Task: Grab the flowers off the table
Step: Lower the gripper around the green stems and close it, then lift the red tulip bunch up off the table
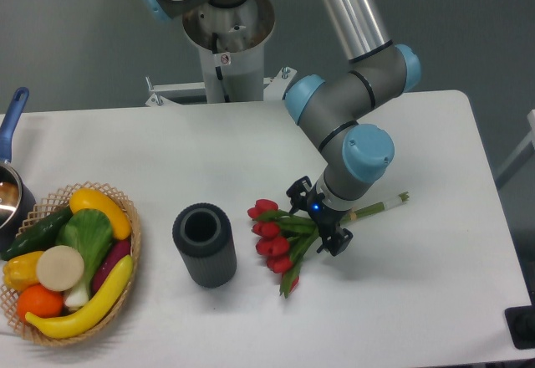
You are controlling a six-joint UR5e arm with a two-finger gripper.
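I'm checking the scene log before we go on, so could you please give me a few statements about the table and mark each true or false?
1. The flowers lie on the table. True.
2. The gripper is positioned over the stems, jaws either side of them. True.
3. The dark cylinder lies on its side. False: it stands upright, opening upward.
4. The wicker basket sits at the table's right edge. False: it is at the left edge.
5. The red blooms point toward the cylinder. True.
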